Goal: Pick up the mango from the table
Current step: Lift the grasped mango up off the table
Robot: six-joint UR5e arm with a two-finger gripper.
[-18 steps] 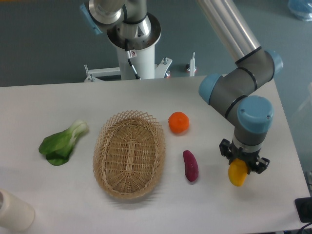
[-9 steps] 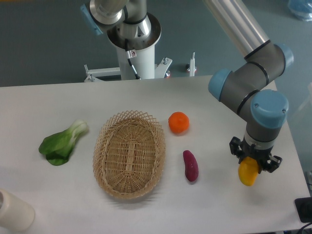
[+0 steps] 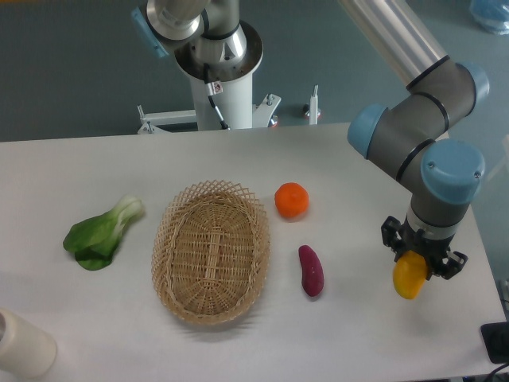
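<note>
The gripper (image 3: pixel 421 259) is pinched on the mango (image 3: pixel 409 276), near the right edge of the table (image 3: pixel 119 326). Only the lower yellow-orange part of the mango shows below the black fingers (image 3: pixel 391 239); its upper part is hidden by the gripper and the wrist above it. The mango hangs clear of the tabletop. The arm's upper link is cut off by the top edge. Left of the mango lie a purple vegetable (image 3: pixel 311 270) and an orange (image 3: pixel 292 200), apart from each other. A wicker basket (image 3: pixel 211 251) stands at centre, with a leafy green (image 3: pixel 102 233) further left. A pale cylindrical object (image 3: pixel 22 344) at the bottom left corner is cut off by the frame and cannot be identified.
</note>
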